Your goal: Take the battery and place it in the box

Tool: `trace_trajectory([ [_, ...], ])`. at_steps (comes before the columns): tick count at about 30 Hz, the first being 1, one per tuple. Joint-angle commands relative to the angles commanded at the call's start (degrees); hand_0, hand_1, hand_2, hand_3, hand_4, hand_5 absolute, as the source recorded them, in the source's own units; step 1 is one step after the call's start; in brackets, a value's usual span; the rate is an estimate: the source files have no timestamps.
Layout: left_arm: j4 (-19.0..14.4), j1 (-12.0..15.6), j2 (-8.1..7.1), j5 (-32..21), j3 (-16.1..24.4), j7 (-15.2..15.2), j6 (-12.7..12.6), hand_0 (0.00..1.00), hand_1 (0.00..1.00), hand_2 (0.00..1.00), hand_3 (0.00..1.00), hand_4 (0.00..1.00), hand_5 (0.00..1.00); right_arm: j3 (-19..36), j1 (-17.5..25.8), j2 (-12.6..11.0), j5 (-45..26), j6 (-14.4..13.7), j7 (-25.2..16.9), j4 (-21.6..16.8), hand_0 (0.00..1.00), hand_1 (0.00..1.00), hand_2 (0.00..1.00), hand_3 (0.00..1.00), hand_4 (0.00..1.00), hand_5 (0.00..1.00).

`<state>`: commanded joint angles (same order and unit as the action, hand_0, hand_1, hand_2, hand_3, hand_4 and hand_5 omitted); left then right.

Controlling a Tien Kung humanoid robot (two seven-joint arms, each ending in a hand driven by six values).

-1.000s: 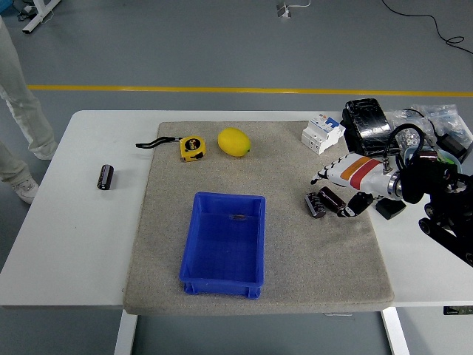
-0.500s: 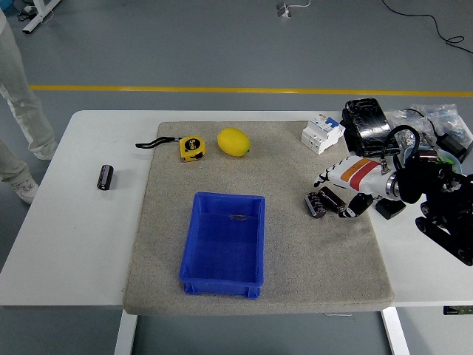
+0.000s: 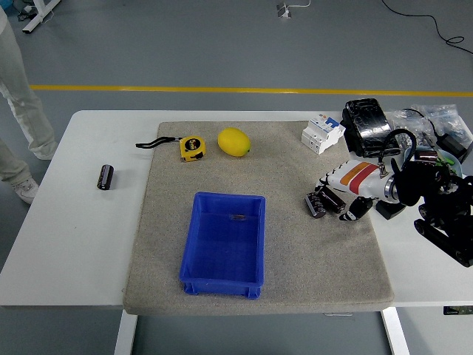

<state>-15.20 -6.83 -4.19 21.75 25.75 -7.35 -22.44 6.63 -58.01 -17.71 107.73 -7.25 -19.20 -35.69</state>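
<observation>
Two dark cylindrical batteries lie side by side on the grey mat (image 3: 281, 288), one (image 3: 314, 205) to the left and one (image 3: 331, 200) to the right. My right hand (image 3: 338, 198), white with an orange and red stripe, reaches in from the right. Its fingers (image 3: 324, 183) are half curled over the right battery and its thumb (image 3: 353, 209) sits just right of it. The battery rests on the mat between them, not lifted. A third battery (image 3: 106, 177) lies on the bare table at the far left. The blue box (image 3: 225, 240) stands open at the mat's middle front.
A yellow tape measure (image 3: 192, 147) and a lemon (image 3: 233, 142) lie at the mat's back. A white breaker (image 3: 323, 133), a black wrapped block (image 3: 367, 120) and bagged parts (image 3: 436, 122) crowd the back right. A person's legs (image 3: 18, 96) stand at the left.
My right hand has sunk slightly and crept left, bringing its fingers closer over the right battery and its thumb in beside it. The batteries have stayed in place.
</observation>
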Motion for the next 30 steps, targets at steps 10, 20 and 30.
trace_trajectory([
  [10,-0.06,-0.27,-0.03,0.36,0.12,-0.12,0.02,0.700,0.586,0.665,0.684,0.657,0.782,-0.50,0.14,0.53,-1.29,-0.81,-0.29,2.42,0.720,0.723,0.767,0.798,0.874,0.224],
  [20,-0.04,-0.38,0.02,0.76,0.36,-0.25,0.08,0.700,0.586,0.665,0.684,0.657,0.781,-1.12,0.44,0.58,-2.02,-1.65,-0.69,2.88,0.651,0.655,0.717,0.693,0.823,0.228],
  [30,-0.03,-0.27,0.02,1.01,0.54,-0.30,0.14,0.700,0.586,0.664,0.682,0.657,0.780,-1.23,0.52,0.34,-2.41,-1.47,-0.55,2.85,0.550,0.552,0.615,0.616,0.736,0.200],
])
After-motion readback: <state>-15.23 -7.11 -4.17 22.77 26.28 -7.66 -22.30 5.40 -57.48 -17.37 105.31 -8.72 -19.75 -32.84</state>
